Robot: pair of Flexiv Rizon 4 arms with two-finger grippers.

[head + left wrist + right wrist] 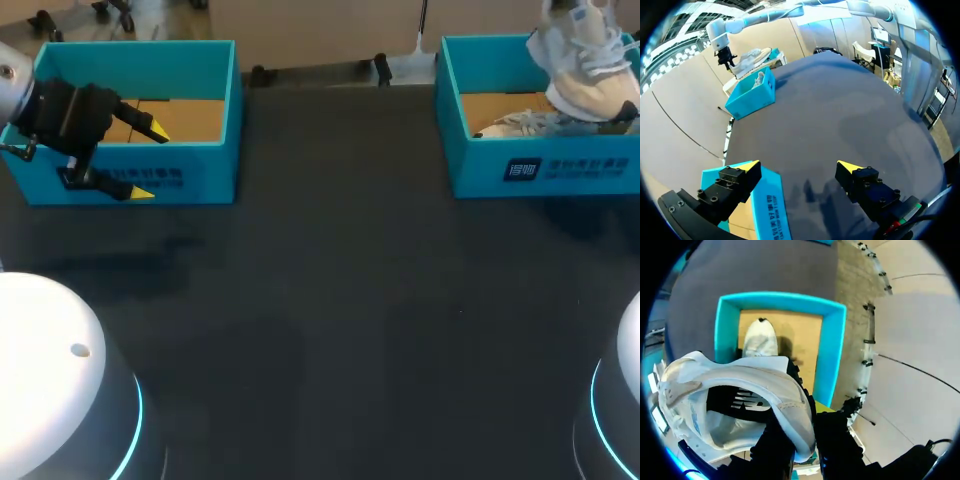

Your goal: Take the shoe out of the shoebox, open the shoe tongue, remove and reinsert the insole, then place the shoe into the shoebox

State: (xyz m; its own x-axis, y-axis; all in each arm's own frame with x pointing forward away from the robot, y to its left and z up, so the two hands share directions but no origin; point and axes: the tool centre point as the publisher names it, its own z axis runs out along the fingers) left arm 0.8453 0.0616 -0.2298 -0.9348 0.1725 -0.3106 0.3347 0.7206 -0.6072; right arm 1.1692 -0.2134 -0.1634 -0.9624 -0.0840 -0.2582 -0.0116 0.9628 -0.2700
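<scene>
– Jaws first: how do yours stand?

– My left jaws are spread wide apart with nothing between them. Their yellow fingertips [751,165] hang over the front wall of the left-hand box [200,170]. My right jaws are clamped on the shoe [740,375], pinching the padded rim of its opening from both sides.

– And where is that shoe?

– It is held in the air, tilted, above the right-hand box [480,165] and clear of the box floor.

– What is it like?

– It has a pale grey-white upper of soft panels, some smooth and some that look like suede. The laces are white, the sole is thick and cream, and the rounded opening shows a dark lining.

– And the boxes?

– Both are open-topped cardboard rectangles with bright turquoise walls and a plain brown floor. The left-hand one shows only that brown floor. The right-hand one holds a second shoe [760,340] of the same pale colour, lying on the floor under the one I grip. The two boxes stand well apart along the far side of the dark, matte worktop [330,300].
</scene>
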